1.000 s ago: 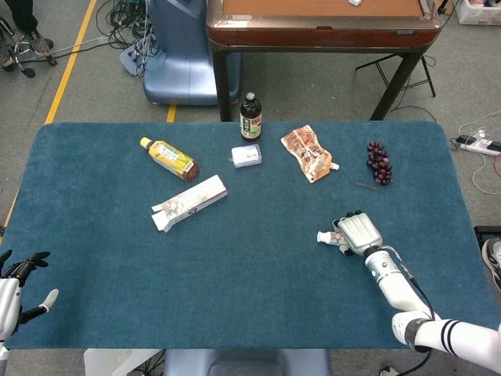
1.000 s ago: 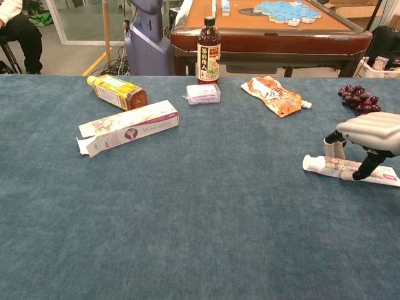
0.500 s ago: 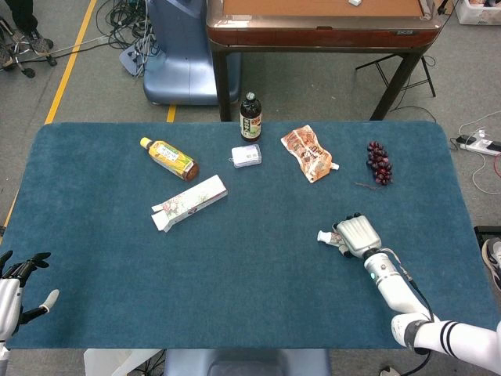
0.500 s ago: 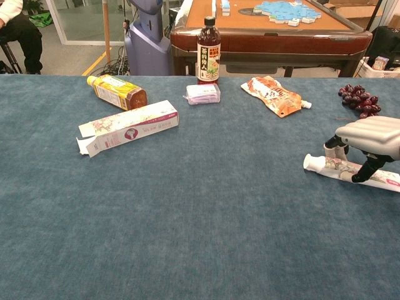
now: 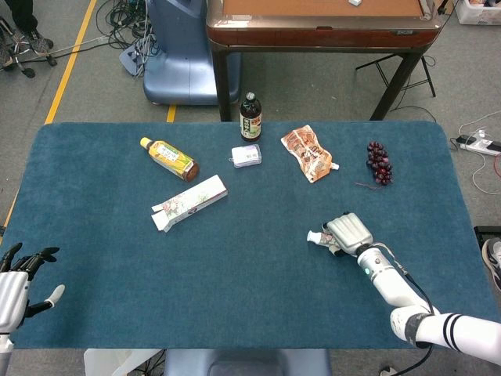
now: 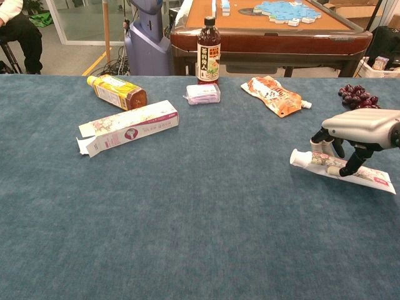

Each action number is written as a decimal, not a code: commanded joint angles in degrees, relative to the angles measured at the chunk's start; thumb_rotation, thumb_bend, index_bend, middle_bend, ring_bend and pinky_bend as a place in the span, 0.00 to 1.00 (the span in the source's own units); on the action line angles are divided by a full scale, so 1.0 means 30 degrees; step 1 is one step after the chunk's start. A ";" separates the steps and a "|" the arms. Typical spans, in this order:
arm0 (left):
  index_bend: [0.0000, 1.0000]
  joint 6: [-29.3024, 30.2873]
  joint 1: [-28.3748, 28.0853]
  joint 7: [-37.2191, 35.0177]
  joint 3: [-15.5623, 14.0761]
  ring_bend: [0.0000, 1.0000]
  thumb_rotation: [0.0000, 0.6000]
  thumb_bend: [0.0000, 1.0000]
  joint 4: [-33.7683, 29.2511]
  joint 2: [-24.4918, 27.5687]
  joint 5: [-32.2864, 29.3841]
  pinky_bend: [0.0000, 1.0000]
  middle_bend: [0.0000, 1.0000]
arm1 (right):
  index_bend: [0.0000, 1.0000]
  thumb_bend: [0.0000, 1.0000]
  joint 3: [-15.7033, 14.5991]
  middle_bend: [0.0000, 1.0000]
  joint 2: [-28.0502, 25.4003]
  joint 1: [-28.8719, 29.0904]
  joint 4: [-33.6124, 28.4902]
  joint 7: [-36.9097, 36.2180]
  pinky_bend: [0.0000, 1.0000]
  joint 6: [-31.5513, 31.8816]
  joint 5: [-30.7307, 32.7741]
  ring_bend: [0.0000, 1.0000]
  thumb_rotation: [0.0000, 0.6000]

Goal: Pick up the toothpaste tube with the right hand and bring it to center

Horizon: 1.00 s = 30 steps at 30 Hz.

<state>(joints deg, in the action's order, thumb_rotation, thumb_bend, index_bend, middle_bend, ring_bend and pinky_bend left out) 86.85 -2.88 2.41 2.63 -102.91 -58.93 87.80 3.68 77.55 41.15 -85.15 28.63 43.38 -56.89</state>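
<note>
The toothpaste tube [image 6: 317, 160] is white with a pink print and points its cap left. My right hand [image 6: 360, 125] arches over it and grips it between the fingers, at the right side of the blue table. In the head view the right hand [image 5: 347, 233] covers most of the tube [image 5: 316, 236], leaving only the cap end showing. I cannot tell whether the tube is clear of the cloth. My left hand [image 5: 23, 276] hangs at the near left table corner, fingers spread and empty.
A toothpaste box [image 5: 189, 202] lies left of centre, with a yellow tea bottle [image 5: 168, 157] behind it. At the far edge are a dark bottle [image 5: 250, 117], a small white packet [image 5: 246, 155], an orange pouch [image 5: 307, 154] and grapes [image 5: 379, 162].
My right hand has moved left toward the table's centre, carrying the tube with it. The left hand has shifted only slightly.
</note>
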 commanded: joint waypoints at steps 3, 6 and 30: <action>0.22 -0.0850 -0.0788 -0.0124 0.0173 0.33 1.00 0.22 -0.0290 0.0455 0.0424 0.04 0.36 | 0.67 0.87 0.0344 0.64 -0.1039 0.0864 -0.1196 -0.0187 0.33 -0.0832 0.0236 0.51 1.00; 0.22 -0.1616 -0.1422 -0.0341 0.0271 0.33 1.00 0.22 -0.0417 0.0761 0.0648 0.04 0.36 | 0.68 0.88 0.0446 0.64 -0.1720 0.1409 -0.1853 -0.0154 0.33 -0.1264 0.0116 0.51 1.00; 0.15 -0.9408 -0.8226 -0.0494 0.0581 0.39 1.00 0.22 -0.1082 0.1529 0.3321 0.04 0.47 | 0.69 0.89 0.0343 0.64 -0.3798 0.7615 -0.4920 0.1644 0.33 -0.4913 -0.0375 0.53 1.00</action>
<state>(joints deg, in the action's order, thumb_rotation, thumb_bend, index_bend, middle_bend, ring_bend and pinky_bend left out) 60.27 -26.04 0.02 4.62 -105.45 -54.26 97.02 5.16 65.68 62.93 -99.57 32.71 28.98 -58.60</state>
